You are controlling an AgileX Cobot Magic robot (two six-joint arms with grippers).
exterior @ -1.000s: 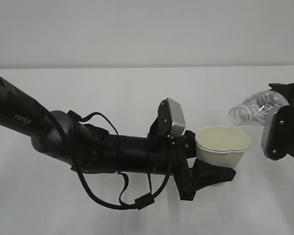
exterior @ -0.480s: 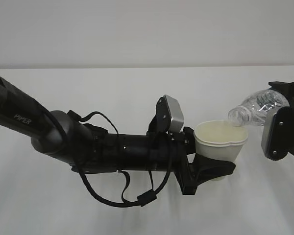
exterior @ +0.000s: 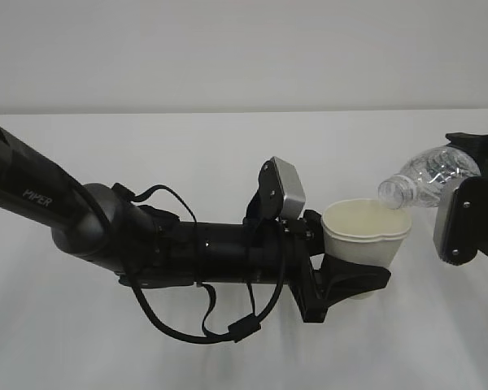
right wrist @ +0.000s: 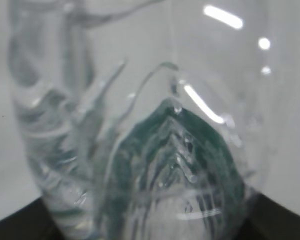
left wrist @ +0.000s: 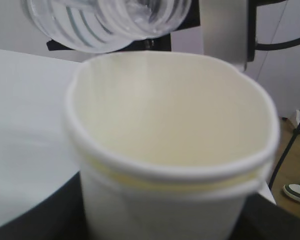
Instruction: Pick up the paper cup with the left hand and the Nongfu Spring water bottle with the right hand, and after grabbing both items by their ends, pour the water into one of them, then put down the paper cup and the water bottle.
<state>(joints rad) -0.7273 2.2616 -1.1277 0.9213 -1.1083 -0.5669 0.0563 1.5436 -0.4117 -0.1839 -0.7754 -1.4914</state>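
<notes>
A plain white surface (exterior: pixel 228 162) runs back to a pale wall (exterior: pixel 244 49), bare around both arms. The left hand (exterior: pixel 346 284) has its fingers clamped round the paper cup (exterior: pixel 368 236), held upright above the surface. The right hand (exterior: pixel 472 219), at the frame's right edge, grips the Nongfu Spring water bottle (exterior: pixel 427 180), tilted, mouth over the cup's rim.

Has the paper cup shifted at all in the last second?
Yes. The paper cup has moved slightly toward the table's far edge, ending under the bottle's mouth.
</notes>
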